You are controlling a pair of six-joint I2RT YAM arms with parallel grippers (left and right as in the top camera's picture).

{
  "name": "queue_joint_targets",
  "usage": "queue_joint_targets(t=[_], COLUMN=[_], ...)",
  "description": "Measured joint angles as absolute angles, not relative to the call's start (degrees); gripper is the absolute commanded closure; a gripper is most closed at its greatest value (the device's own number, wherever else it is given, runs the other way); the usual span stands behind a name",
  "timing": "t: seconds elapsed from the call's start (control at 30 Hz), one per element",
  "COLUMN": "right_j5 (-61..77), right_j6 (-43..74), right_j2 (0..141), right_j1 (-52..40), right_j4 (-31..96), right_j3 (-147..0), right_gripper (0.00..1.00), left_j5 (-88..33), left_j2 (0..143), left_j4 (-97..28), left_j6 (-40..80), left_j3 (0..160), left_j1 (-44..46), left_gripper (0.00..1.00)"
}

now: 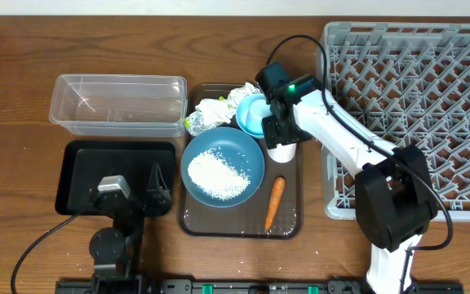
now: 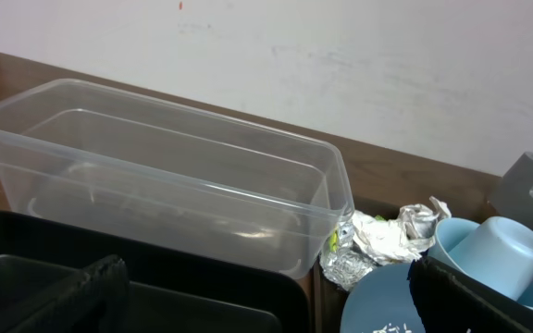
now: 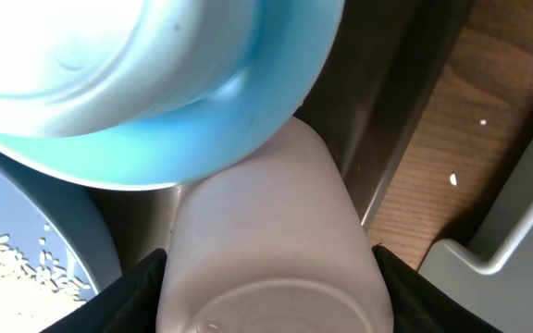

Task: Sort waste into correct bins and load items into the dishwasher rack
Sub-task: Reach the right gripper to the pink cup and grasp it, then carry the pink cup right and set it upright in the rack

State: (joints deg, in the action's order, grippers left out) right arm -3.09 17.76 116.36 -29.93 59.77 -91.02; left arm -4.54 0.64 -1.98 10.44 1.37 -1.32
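Your right gripper [image 3: 271,291] is straddling the pinkish-white cup [image 3: 262,213], which is sitting on the brown tray [image 1: 292,189] near the dishwasher rack [image 1: 414,49]. Its 2 dark fingers [image 3: 123,301] are sitting against opposite sides of the cup and appear to be gripping it, though the close view is hiding the contact itself.

The small pale-blue bowl [image 3: 155,83] is crowding the cup's far side, touching or overhanging it. The dark-blue bowl [image 1: 223,167] holding the rice [image 1: 217,173] is lying just beside.

You should be lifting straight up before swinging toward the rack, so you are not dragging the pale bowl or spilling rice. You should then be lowering the cup between pegs.

Your left gripper [image 1: 137,196] is resting wide open over the black bin [image 1: 76,159], well apart.
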Motion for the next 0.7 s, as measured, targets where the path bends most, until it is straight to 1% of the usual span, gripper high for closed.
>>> queue_joint_targets(t=[0.13, 0.17, 0.2, 0.27, 0.37, 0.47, 0.57, 0.7], right_j5=[-3.0, -3.0, -3.0, -2.8, -2.3, -2.2, -1.9, -1.0], right_j6=[17.8, 17.8, 17.8, 17.8, 17.8, 17.8, 17.5, 16.6], right_j2=[116.4, 116.4, 116.4, 116.4, 115.9, 113.4, 108.0, 98.1], right_j1=[-29.9, -29.9, -29.9, -29.9, -29.8, -29.3, -27.9, -23.5], right_j4=[59.8, 59.9, 60.0, 60.6, 62.4, 64.1, 64.8, 64.5], right_j3=[-91.0, -91.0, -91.0, -91.1, -91.6, -92.0, -93.6, -97.7], right_gripper=[0.44, 0.46, 0.50, 0.52, 0.51, 0.47, 0.44, 0.39], left_j5=[-4.5, -4.5, -4.5, -4.5, -4.5, -4.5, -4.5, -4.5], left_j2=[0.6, 0.6, 0.6, 0.6, 0.6, 0.6, 0.6, 0.6], left_j4=[-2.0, -2.0, -2.0, -2.0, -2.0, -2.0, -2.0, -2.0], left_j6=[10.5, 10.5, 10.5, 10.5, 10.5, 10.5, 10.5, 10.5], left_j3=[1.4, 1.4, 1.4, 1.4, 1.4, 1.4, 1.4, 1.4], left_j1=[-1.3, -1.3, -1.3, -1.3, -1.3, -1.3, -1.3, -1.3], left_gripper=[0.01, 0.01, 0.01, 0.01, 0.01, 0.01, 0.01, 0.01])
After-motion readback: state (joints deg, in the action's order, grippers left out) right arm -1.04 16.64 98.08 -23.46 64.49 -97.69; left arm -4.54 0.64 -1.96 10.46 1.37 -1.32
